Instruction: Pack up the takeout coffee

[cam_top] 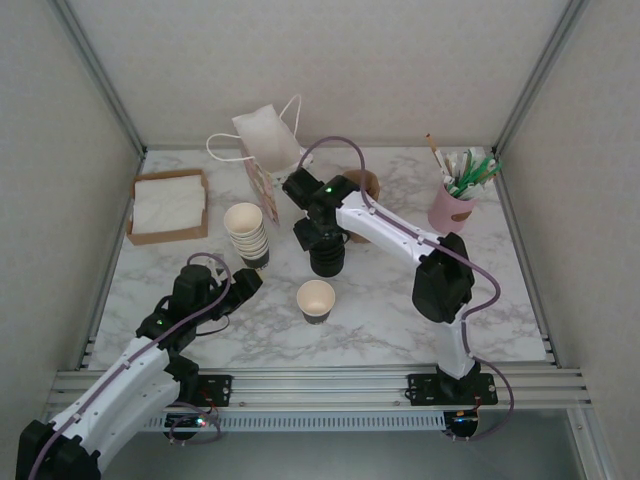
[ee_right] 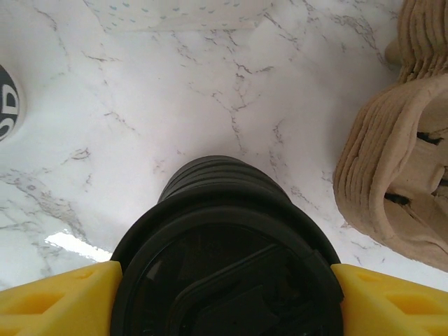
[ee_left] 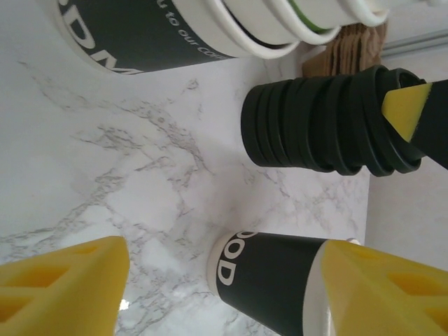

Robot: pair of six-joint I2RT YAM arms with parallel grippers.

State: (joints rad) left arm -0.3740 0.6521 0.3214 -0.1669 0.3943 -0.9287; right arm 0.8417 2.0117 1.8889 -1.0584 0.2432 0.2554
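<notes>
The takeout coffee cup, cream above and dark below, stands upright with its top open at the middle of the table. In the left wrist view that cup lies just ahead of my left gripper, whose yellow fingers stand apart; the cup is near the right finger. From above, my left gripper sits left of the cup, not touching it. My right gripper is down over the stack of black lids. Its fingertips press both sides of the top lid.
A tall stack of lidless cups stands left of the lids. A white paper bag is at the back, a napkin box at back left, brown cup carriers behind the right arm, and a pink utensil cup at right.
</notes>
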